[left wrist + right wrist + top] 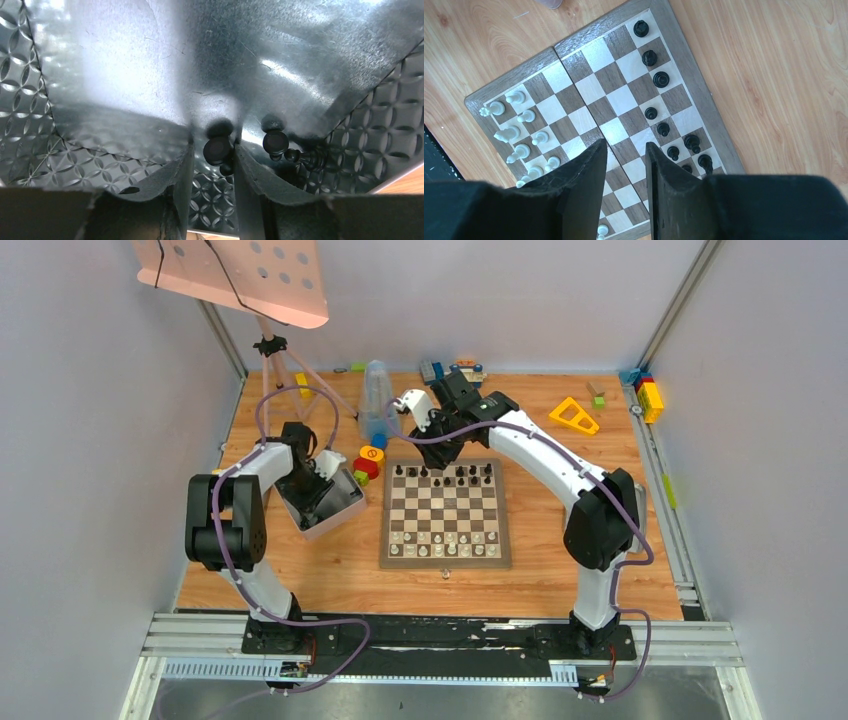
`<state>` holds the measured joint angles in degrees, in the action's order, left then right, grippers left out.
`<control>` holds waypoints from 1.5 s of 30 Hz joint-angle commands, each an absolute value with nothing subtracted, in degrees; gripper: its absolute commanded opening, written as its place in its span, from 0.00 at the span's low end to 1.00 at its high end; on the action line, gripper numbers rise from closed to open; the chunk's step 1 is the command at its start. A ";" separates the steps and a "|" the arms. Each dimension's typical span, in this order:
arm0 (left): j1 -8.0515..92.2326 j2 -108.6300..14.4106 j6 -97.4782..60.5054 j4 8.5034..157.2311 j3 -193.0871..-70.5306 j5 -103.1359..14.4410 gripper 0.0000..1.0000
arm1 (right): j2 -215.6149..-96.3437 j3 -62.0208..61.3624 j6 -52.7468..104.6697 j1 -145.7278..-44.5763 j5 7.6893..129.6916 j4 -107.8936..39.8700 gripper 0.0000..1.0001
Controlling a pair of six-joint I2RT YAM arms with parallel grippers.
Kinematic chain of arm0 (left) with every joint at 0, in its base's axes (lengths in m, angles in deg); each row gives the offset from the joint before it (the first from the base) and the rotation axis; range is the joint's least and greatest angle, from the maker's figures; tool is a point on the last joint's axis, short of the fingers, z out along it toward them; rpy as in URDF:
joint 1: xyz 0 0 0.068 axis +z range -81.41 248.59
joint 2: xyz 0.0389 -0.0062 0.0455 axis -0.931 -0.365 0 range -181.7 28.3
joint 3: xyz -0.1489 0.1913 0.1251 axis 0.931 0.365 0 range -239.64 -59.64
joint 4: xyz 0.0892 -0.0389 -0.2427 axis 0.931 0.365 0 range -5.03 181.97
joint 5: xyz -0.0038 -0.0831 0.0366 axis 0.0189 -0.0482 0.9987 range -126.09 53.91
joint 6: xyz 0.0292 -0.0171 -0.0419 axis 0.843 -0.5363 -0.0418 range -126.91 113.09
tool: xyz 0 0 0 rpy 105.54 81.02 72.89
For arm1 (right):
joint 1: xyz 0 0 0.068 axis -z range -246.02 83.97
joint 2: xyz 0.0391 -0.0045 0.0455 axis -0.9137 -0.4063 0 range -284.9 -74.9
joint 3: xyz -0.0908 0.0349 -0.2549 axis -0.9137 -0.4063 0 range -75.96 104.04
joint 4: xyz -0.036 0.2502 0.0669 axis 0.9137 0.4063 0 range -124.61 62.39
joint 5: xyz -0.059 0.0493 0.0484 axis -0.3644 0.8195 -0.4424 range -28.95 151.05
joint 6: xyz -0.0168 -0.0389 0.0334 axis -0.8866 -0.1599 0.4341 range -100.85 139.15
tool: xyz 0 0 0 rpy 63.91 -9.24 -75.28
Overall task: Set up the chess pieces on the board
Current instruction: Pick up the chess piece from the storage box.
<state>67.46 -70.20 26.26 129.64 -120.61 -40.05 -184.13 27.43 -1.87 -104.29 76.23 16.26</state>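
The board (445, 512) lies mid-table, with black chess pieces (445, 475) along its far rows and white ones (445, 543) along its near rows. My left gripper (318, 482) reaches down into the grey metal tray (345, 515). In the left wrist view a black piece (218, 150) sits between the tips of the left gripper (214, 142), with a small gap showing on the left side. Two more black pieces (275, 142) lie to its right. My right gripper (625, 145) hovers over the board (624, 100), narrowly open and empty, with black pieces (661, 79) on the far side and white ones (519, 130) on the near side.
A clear bottle (375, 400) and colourful blocks (368, 465) stand between the tray and the board. A yellow triangle (574, 415) and more blocks (648, 395) lie at the back right. A pink perforated stand (240, 275) overhangs the back left.
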 commanded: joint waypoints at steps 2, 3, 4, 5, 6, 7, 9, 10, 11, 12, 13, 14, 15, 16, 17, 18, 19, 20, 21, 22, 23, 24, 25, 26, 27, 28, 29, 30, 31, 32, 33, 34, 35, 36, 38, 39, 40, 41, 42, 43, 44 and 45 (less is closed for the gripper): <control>67.80 -71.35 26.28 127.14 -119.76 -40.50 0.36 | -180.82 26.96 -1.20 -104.17 77.62 14.31 0.34; 67.80 -71.14 26.18 126.80 -119.74 -40.77 0.33 | -180.76 26.88 -1.24 -104.16 77.66 14.32 0.33; 67.80 -70.52 26.10 126.63 -119.75 -41.02 0.28 | -180.76 26.94 -1.24 -104.17 77.51 14.29 0.33; 67.84 -70.07 25.99 126.34 -119.80 -41.47 0.25 | -180.72 27.00 -1.18 -104.09 77.43 14.22 0.33; 67.83 -68.89 25.91 126.22 -119.87 -41.81 0.17 | -180.65 27.10 -1.04 -104.02 77.47 14.17 0.32; 67.86 -68.24 25.85 126.02 -120.07 -42.51 0.13 | -180.57 27.19 -0.80 -103.88 77.66 14.05 0.32; 67.88 -65.73 25.75 125.82 -120.41 -44.03 0.08 | -180.31 27.52 0.25 -103.31 78.62 13.61 0.31; 67.89 -63.81 25.78 125.94 -120.57 -44.58 0.07 | -180.16 27.57 0.96 -103.03 79.47 13.19 0.31; 67.89 -62.80 25.78 126.07 -120.97 -45.97 0.06 | -180.00 27.57 1.80 -102.44 80.48 12.64 0.31; 67.86 -60.88 25.81 126.38 -121.11 -46.70 0.05 | -179.73 27.45 3.12 -101.97 81.68 12.00 0.31; 67.83 -59.84 25.80 126.51 -121.57 -48.34 0.04 | -179.55 27.29 4.21 -101.57 82.96 11.22 0.31; 67.87 -57.92 25.75 127.11 -121.80 -49.24 0.04 | -179.35 27.04 5.46 -101.05 84.44 10.30 0.31; 67.84 -57.04 25.80 127.48 -122.55 -51.48 0.03 | -179.13 26.74 6.52 -100.62 86.09 9.24 0.31; 67.81 -55.31 25.88 128.38 -123.00 -52.84 0.03 | -178.99 26.43 7.70 -100.26 87.76 8.24 0.31; 67.80 -54.51 25.81 128.74 -123.89 -55.26 0.03 | -179.01 26.29 8.72 -99.96 89.61 7.30 0.31; 67.76 -52.87 25.80 129.49 -124.81 -56.57 0.03 | -179.05 26.18 9.56 -99.81 91.40 6.50 0.32; 67.57 -52.15 25.75 129.95 -125.36 -59.03 0.02 | -179.17 26.19 10.38 -99.70 93.11 5.55 0.32; 67.38 -50.75 25.72 130.73 -126.34 -61.16 0.02 | -179.26 26.21 10.93 -99.67 94.95 4.83 0.32; 66.66 -50.07 25.66 131.10 -126.83 -62.03 0.02 | -179.37 26.12 11.64 -99.67 96.72 4.08 0.32; 66.13 -48.91 25.59 131.81 -127.72 -63.42 0.02 | -179.46 26.02 12.47 -99.61 99.13 3.28 0.33; 64.79 -48.36 25.12 131.99 -128.13 -63.99 0.01 | -179.61 25.94 13.34 -99.64 100.70 2.50 0.33; 64.01 -47.49 24.80 132.19 -128.93 -65.43 0.01 | -179.78 25.91 14.25 -99.53 101.98 1.76 0.33; 62.83 -47.08 23.45 132.14 -129.22 -66.23 0.01 | -179.90 25.74 14.88 -99.50 103.09 1.03 0.33; 62.33 -46.45 22.64 131.72 -129.88 -68.12 0.01 | -179.88 25.39 15.31 -99.43 103.98 0.24 0.33; 61.55 -46.16 20.59 131.42 -130.22 -69.15 0.00 | -179.72 24.80 15.67 -99.42 104.67 -0.51 0.33; 61.29 -46.11 19.36 130.60 -130.92 -71.51 0.00 | -179.44 24.01 15.98 -99.28 105.38 -1.43 0.33; 60.81 -46.33 17.13 130.24 -131.32 -72.70 0.00 | -179.14 23.23 16.25 -99.11 105.80 -2.33 0.33; 60.61 -46.59 16.19 129.84 -132.16 -75.23 0.00 | -178.87 22.50 16.59 -98.86 106.17 -3.11 0.33; 60.25 -47.33 14.49 129.54 -132.64 -76.66 0.00 | -178.69 21.88 16.94 -98.63 106.90 -3.70 0.33; 60.11 -47.75 13.63 129.36 -133.41 -79.12 0.00 | -178.44 21.02 17.27 -98.28 107.44 -4.35 0.33; 59.83 -48.79 12.07 128.98 -133.70 -80.41 0.00 | -178.29 20.28 17.60 -98.02 107.86 -5.04 0.33; 59.77 -49.36 11.33 128.64 -134.10 -83.29 0.00 | -178.14 19.68 17.98 -97.63 108.57 -5.63 0.34; 59.73 -50.44 9.80 127.73 -134.13 -84.74 0.00 | -177.92 18.94 18.47 -97.21 109.38 -6.28 0.34; 59.68 -50.93 9.14 127.18 -134.05 -87.93 0.00 | -177.79 18.35 18.75 -96.89 110.10 -7.02 0.35; 59.58 -52.25 6.12 124.37 -133.33 -91.42 0.00 | -177.31 16.89 19.59 -96.14 111.74 -8.44 0.37; 59.55 -52.92 2.96 121.14 -132.87 -92.28 0.00 | -176.96 16.03 20.45 -96.13 112.32 -9.23 0.38; 59.54 -53.18 -1.74 119.05 -131.67 -93.13 0.00 | -176.58 14.87 21.24 -96.09 112.73 -10.61 0.39; 59.52 -53.66 -4.19 114.37 -130.94 -93.35 0.00 | -176.10 13.57 22.09 -96.12 113.14 -12.34 0.40; 59.53 -53.90 -10.12 111.97 -129.56 -93.49 0.00 | -175.66 12.32 23.05 -96.13 113.56 -14.05 0.42; 59.53 -54.50 -12.82 107.17 -128.97 -93.44 0.00 | -175.30 11.12 23.95 -96.07 113.66 -15.80 0.45; 59.54 -54.89 -18.01 105.03 -127.95 -93.05 0.00 | -175.10 10.40 24.86 -96.08 113.50 -17.24 0.47; 59.54 -55.78 -20.37 100.97 -127.25 -92.91 0.00 | -174.95 9.74 25.65 -96.08 113.13 -18.37 0.49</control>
<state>59.68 -54.22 -2.68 117.24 -129.55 -88.97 -178.88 11.87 21.26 -95.76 110.22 -9.15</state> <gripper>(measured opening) 0.133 0.462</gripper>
